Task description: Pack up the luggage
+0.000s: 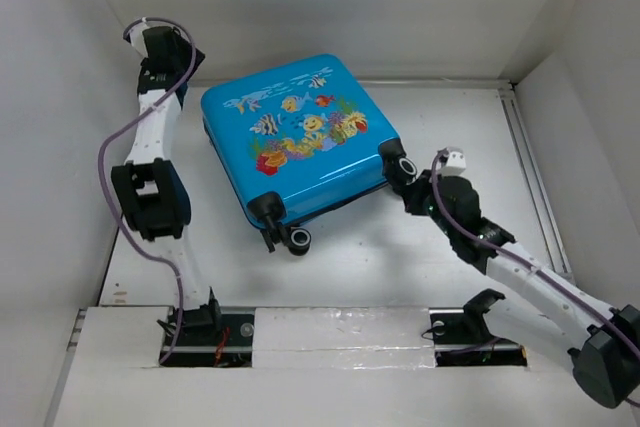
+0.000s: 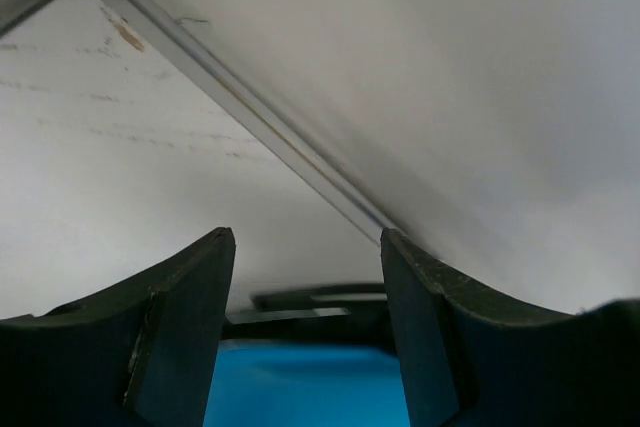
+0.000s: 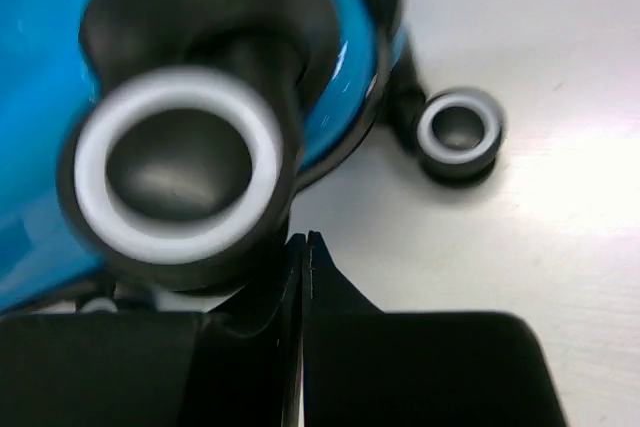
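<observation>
- Luggage [image 1: 300,132] lies shut and flat on the white tabletop [image 1: 400,267], glossy blue shell up, with the fish-and-coral print facing the overhead camera.
- It sits askew, so one of its corners points toward the arm bases, and the edge carrying the black wheels is the nearer one.
- The right pincer [image 3: 303,252] is low at the near right corner of the luggage, its tips just beneath a black wheel with a white ring [image 3: 180,172].
- Its two fingers are pressed together to a thin seam and nothing lies between them. Whether the tips touch that wheel cannot be told, as the close view is blurred.
- A second wheel [image 3: 460,132] rests on the tabletop farther along the same wheeled edge of the luggage.
- The left pincer [image 2: 305,247] is held up beside the far left corner of the luggage, with its fingers [image 2: 190,327] about half open and nothing in its grasp.
- In the left wrist view a strip of the blue shell shows low in the gap between those fingers.
- Beyond the luggage in that view stand a white wall [image 2: 450,67] and a slanting metal rail [image 2: 250,112].
</observation>
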You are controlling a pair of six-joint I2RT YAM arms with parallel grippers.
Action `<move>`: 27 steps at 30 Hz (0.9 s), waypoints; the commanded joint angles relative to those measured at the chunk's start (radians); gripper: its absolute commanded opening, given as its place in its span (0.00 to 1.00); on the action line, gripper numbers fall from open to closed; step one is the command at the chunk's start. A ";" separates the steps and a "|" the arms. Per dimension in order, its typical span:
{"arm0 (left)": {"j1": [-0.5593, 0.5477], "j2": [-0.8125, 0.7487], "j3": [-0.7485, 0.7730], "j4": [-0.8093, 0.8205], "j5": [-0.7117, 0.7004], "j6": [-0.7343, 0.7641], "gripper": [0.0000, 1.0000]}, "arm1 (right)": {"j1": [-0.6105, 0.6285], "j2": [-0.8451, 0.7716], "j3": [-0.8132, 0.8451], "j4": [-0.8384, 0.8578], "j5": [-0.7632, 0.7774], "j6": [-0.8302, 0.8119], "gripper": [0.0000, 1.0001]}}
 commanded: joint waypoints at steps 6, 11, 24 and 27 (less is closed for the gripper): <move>0.082 0.339 0.454 -0.306 0.249 0.178 0.57 | 0.167 0.203 0.087 0.099 -0.003 0.043 0.00; 0.082 0.380 0.403 -0.178 0.404 0.163 0.62 | 0.137 0.392 0.225 0.131 0.080 0.024 0.00; -0.019 0.076 -0.476 0.343 0.481 -0.163 0.25 | 0.002 0.702 0.508 0.216 -0.009 -0.026 0.00; -0.057 -0.125 -0.825 0.540 0.357 -0.235 0.19 | -0.009 0.783 0.601 0.193 -0.021 -0.054 0.00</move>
